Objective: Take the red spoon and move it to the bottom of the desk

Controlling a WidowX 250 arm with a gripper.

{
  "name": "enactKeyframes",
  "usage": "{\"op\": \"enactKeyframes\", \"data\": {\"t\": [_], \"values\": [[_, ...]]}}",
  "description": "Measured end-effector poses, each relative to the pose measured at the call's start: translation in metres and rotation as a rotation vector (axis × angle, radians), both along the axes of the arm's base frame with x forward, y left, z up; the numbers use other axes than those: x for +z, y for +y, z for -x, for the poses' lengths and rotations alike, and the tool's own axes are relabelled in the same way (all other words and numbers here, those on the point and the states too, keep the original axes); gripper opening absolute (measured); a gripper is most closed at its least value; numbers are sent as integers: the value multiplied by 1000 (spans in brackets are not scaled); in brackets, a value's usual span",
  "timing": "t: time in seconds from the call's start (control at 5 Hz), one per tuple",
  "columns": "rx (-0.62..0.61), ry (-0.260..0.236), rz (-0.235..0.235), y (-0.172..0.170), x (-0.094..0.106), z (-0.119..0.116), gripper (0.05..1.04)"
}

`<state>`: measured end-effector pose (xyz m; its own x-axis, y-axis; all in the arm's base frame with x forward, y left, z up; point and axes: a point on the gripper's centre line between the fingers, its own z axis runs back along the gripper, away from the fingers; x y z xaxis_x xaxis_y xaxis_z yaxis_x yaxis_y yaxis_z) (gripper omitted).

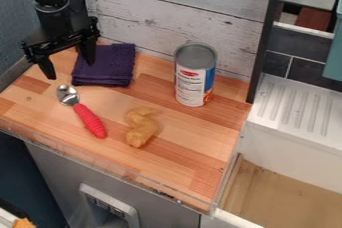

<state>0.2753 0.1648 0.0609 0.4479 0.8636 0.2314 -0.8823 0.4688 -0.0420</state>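
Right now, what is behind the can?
Behind the can, the whitish plank wall shows above it, and the wooden counter runs back to that wall on both sides. Anything directly behind the can is covered by it.

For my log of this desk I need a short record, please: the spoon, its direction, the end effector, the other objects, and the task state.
spoon: silver metal bowl, ridged red handle, lying on the light wooden desk
direction: bowl toward the back left, handle end toward the front edge
end effector: black, two-fingered, open, at back left, not holding the spoon
behind spoon: folded dark purple cloth
right of spoon: lumpy yellow-brown object
back right: upright cylindrical metal can with paper label
task state: spoon not grasped
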Motion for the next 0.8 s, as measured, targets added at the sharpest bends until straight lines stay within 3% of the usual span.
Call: {"op": "enactKeyframes", "data": {"t": [0.6,0.8], "values": [[106,79,85,-3,-46,6,1001],[120,82,107,-3,-60,2,1001]]}}
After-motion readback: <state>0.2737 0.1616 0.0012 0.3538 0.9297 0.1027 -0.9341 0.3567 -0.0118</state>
